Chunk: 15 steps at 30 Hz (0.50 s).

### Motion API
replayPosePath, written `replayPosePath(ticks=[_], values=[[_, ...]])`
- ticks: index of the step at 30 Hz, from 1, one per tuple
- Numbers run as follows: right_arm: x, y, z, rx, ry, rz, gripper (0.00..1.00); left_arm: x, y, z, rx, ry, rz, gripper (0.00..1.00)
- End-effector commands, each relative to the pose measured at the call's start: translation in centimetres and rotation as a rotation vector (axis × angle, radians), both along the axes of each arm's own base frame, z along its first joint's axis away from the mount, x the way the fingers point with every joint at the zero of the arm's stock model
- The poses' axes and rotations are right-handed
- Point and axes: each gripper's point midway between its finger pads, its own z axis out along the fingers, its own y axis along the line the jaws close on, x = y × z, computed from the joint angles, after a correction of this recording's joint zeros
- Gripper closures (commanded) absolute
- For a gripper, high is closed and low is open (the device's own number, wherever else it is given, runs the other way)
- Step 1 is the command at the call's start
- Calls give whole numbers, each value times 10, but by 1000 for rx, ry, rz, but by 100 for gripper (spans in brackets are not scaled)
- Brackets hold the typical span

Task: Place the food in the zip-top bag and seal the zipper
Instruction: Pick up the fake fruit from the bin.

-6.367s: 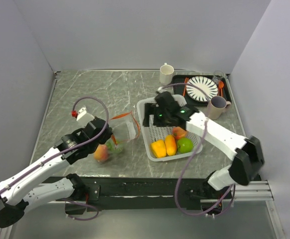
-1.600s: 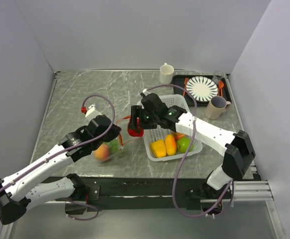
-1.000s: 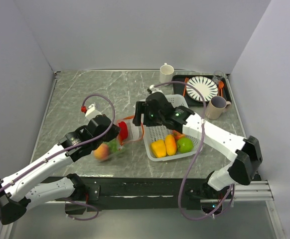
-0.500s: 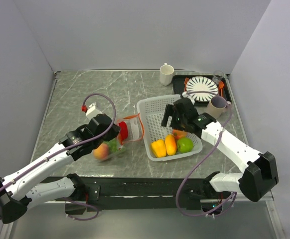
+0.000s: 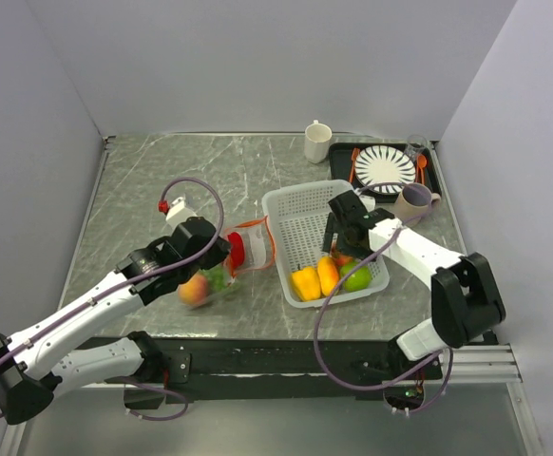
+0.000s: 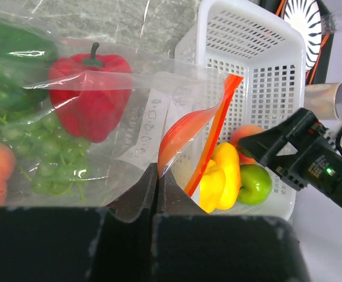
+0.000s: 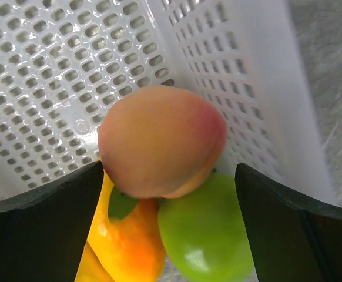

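Right claw (image 7: pixel 168 169) moved into basket (image 5: pixel 295 204), spread wide over one peach (image 7: pixel 159 141); left claw (image 6: pixel 154 182) clamped on bag (image 6: pixel 147 135).

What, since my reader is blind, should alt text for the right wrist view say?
A peach fills the centre, framed by the open right fingers at the lower corners. It lies on a green apple and a yellow mango against the wall of a white mesh basket.

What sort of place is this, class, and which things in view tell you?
Probably a robotics lab bench staged as a kitchen: two white robot arms mounted at a grey marble-patterned table, plain walls, and glossy toy fruit in a white plastic mesh basket.
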Motion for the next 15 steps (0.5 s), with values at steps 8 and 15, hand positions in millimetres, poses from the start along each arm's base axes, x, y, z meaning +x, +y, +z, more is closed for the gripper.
replayPosePath(ticks=[8,15], values=[[43,29,7,80,-52,49,6,7,-5,8,-27,-34,-1,99],[43,38,4,122,-41,81,40,8,-5,5,-25,-31,1,99]])
